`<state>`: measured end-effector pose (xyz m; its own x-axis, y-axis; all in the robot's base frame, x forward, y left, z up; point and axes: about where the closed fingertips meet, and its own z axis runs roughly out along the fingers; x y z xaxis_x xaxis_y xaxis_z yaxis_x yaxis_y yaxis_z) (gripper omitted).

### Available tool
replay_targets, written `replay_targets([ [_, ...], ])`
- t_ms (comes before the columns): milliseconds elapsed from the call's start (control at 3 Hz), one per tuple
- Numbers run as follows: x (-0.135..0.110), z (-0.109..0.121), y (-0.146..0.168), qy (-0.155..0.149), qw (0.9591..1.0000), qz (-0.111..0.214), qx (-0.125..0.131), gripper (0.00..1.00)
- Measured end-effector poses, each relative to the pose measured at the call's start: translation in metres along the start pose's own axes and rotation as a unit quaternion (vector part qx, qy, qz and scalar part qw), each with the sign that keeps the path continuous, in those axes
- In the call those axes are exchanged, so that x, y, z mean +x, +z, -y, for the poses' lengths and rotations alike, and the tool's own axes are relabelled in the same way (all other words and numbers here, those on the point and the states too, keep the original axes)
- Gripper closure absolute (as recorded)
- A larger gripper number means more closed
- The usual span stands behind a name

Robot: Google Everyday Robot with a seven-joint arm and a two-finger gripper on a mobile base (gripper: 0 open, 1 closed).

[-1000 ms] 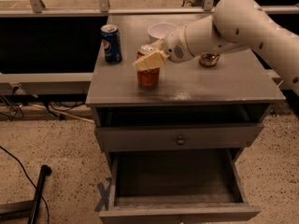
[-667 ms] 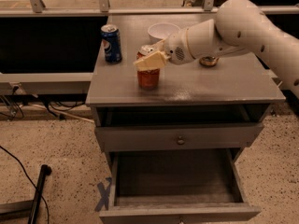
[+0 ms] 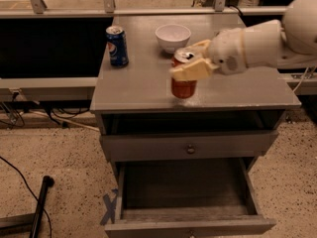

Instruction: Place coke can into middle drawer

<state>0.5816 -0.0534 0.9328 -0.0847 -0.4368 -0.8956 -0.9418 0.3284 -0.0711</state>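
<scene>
The coke can (image 3: pixel 184 86) is red with a silver top and stands upright over the front middle of the cabinet top (image 3: pixel 143 83). My gripper (image 3: pixel 192 63) reaches in from the right and its cream fingers (image 3: pixel 190 71) are shut around the can's upper part. I cannot tell whether the can's base touches the top. The middle drawer (image 3: pixel 183 195) is pulled open below, nothing in it, its wood-grain floor showing. It lies in front of and below the can.
A blue Pepsi can (image 3: pixel 117 46) stands at the back left of the top and a white bowl (image 3: pixel 173 36) at the back middle. A closed drawer front with a round knob (image 3: pixel 190 148) sits above the open drawer. A black pole (image 3: pixel 38 205) lies on the floor at left.
My gripper has carried the coke can to the right and a little toward the front edge. The bowl now shows; the gold-brown can is hidden behind my arm.
</scene>
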Motion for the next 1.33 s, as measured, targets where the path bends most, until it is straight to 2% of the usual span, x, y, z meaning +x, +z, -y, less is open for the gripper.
replay_targets([
  [333, 0.026, -0.029, -0.057, -0.012, 0.9994, -0.028, 0.016, 1.00],
  [667, 0.069, -0.053, -0.080, -0.005, 0.9973, -0.072, 0.008, 1.00],
  [1000, 0.071, -0.055, -0.078, -0.010, 0.9971, -0.075, 0.006, 1.00],
  [1333, 0.070, -0.054, -0.069, -0.027, 0.9967, -0.076, 0.003, 1.00],
])
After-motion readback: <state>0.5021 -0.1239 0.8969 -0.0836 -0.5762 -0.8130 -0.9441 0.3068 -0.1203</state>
